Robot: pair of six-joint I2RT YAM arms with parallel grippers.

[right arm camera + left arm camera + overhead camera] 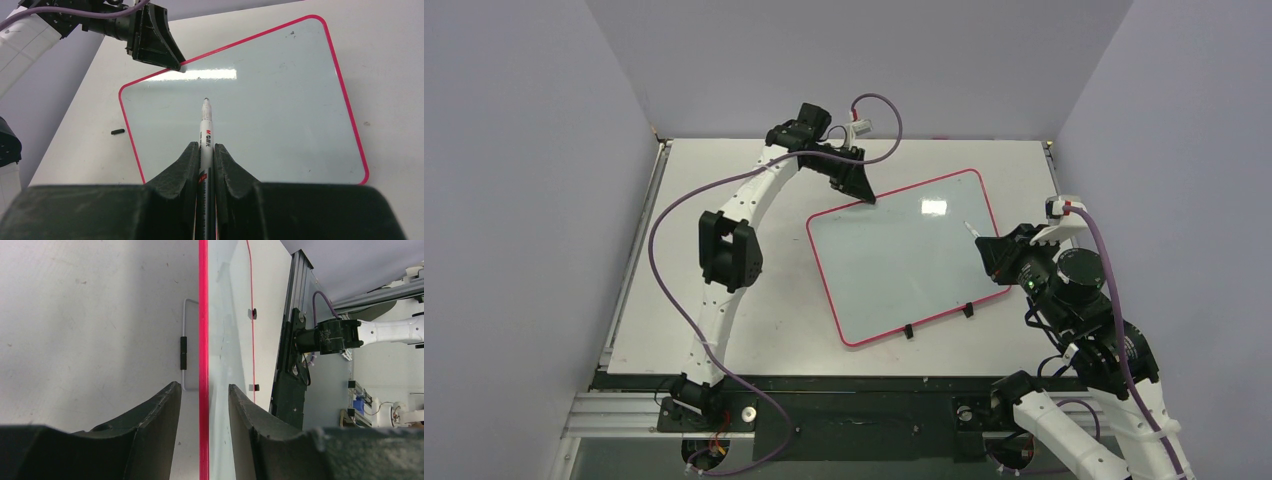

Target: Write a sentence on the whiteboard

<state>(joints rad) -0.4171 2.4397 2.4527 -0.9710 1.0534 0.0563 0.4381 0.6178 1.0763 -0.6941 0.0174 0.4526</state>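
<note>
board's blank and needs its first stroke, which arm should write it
Right. The right gripper holds the marker, tip aimed at the whiteboard; the left gripper only straddles its red rim, holding nothing.

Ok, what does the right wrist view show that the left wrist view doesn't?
Only the right wrist: the marker clamped in the right gripper, bare tip pointing across the whiteboard, and the left gripper at its far edge. Only the left wrist: its fingers straddling the red rim with gaps either side, a wire loop beside that rim, two black tabs. Both: the whiteboard, with no writing visible.
</note>
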